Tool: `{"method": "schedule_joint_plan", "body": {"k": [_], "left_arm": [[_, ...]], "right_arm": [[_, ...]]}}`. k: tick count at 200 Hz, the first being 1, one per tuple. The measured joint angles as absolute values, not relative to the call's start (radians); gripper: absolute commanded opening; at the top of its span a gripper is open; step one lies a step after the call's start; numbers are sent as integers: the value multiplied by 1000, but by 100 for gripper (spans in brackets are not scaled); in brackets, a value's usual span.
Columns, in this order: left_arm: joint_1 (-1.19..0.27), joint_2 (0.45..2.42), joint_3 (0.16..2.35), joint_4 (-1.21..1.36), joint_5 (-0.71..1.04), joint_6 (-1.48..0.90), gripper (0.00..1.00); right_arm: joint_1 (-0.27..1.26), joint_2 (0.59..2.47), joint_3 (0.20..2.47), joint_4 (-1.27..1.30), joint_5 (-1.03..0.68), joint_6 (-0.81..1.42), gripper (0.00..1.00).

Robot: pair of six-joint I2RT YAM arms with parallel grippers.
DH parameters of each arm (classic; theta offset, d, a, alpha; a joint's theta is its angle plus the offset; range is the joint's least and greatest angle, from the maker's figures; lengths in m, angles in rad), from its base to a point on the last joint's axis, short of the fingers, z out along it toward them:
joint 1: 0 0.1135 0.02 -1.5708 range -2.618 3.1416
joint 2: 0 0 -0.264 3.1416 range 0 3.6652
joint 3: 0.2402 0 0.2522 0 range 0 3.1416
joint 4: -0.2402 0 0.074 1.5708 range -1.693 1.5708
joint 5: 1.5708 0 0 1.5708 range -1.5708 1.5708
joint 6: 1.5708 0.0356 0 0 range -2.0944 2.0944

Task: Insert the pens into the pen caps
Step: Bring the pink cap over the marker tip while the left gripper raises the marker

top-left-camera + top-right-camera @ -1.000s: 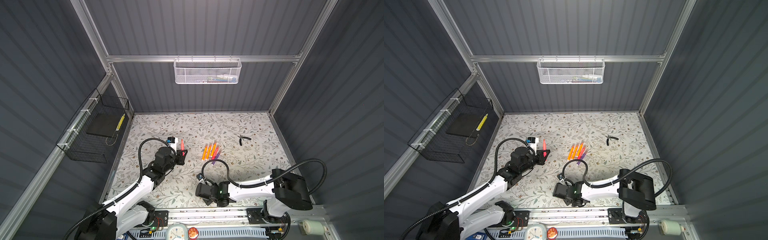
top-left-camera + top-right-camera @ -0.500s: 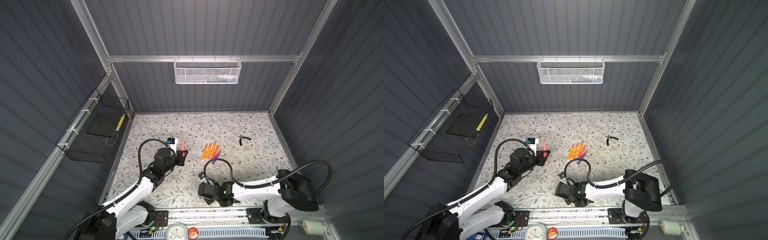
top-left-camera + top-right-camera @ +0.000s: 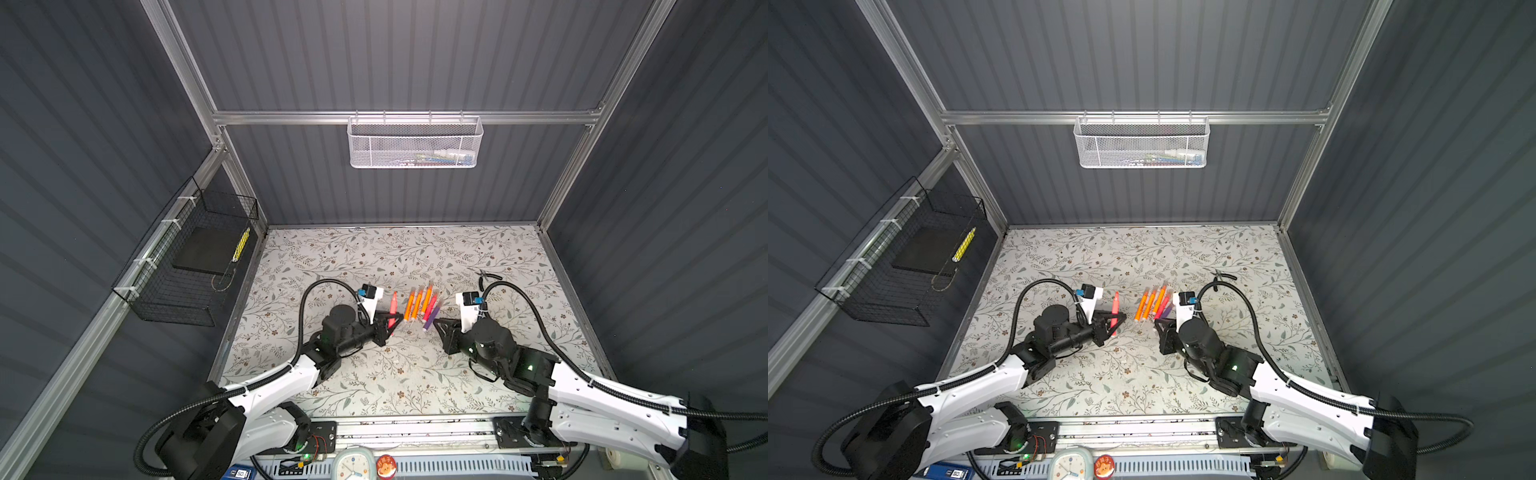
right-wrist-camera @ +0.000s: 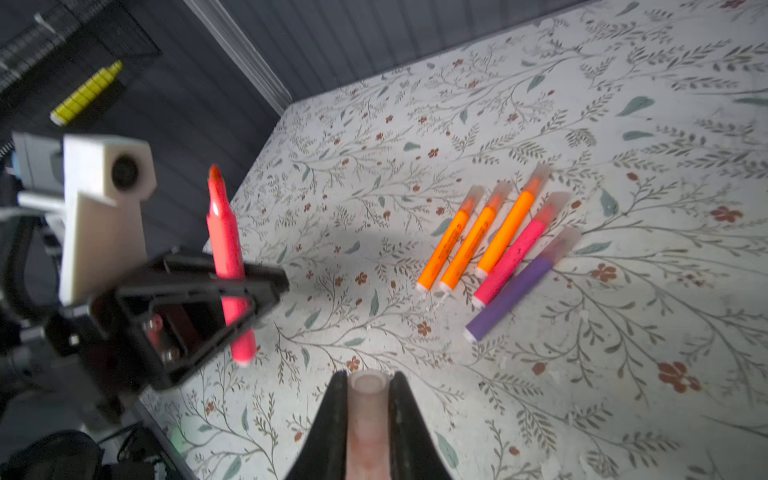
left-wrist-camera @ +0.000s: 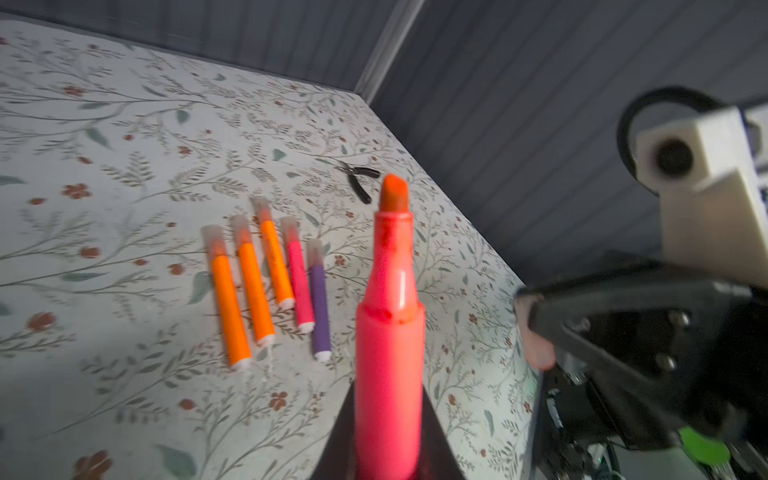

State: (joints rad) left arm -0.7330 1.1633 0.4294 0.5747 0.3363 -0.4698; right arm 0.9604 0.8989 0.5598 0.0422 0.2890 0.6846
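Left hand [image 3: 392, 323] grips red pen [image 5: 390, 353]; right hand [image 4: 368, 380], facing, grips cap [image 4: 368, 424].

free: bare mat [image 3: 395, 386] at front and back; blocked: pens [image 3: 417, 305] in mid-table row; pliers [image 3: 484, 275] behind, right

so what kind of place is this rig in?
Probably a lab test cell for robot recording: an aluminium frame with dark panel walls, left arm and right arm on a front rail, and a floral mat as bench. Left pincer holds a red-pink pen, right pincer a pen cap.
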Motion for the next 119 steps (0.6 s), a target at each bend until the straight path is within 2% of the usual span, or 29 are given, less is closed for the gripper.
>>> {"method": "schedule_joint_plan", "body": {"k": [31, 119], "left_arm": [[-795, 1206, 429, 650, 398, -443, 0], [-856, 1237, 423, 768, 413, -430, 0]], "right_arm": [[923, 904, 570, 141, 273, 684, 1], [910, 892, 544, 416, 214, 680, 1]]}}
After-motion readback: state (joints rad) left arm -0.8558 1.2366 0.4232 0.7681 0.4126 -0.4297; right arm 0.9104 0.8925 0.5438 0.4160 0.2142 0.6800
